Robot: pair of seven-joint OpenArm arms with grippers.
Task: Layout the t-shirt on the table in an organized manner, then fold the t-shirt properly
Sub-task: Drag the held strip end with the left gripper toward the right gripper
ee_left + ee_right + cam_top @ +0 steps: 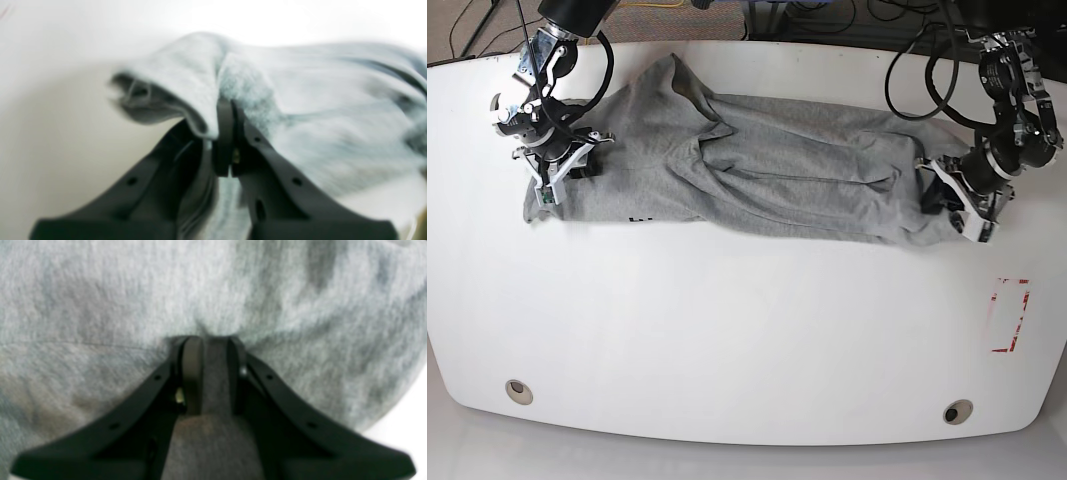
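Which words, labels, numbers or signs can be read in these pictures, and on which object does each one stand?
No text can be read in any view.
Dark print on the lower edge of the t-shirt: too small to read, and partly folded under.
Red-outlined rectangle on the table: a plain mark, with no letters or numbers.
Both wrist views: blurred, showing only grey cloth and black fingers, no writing.
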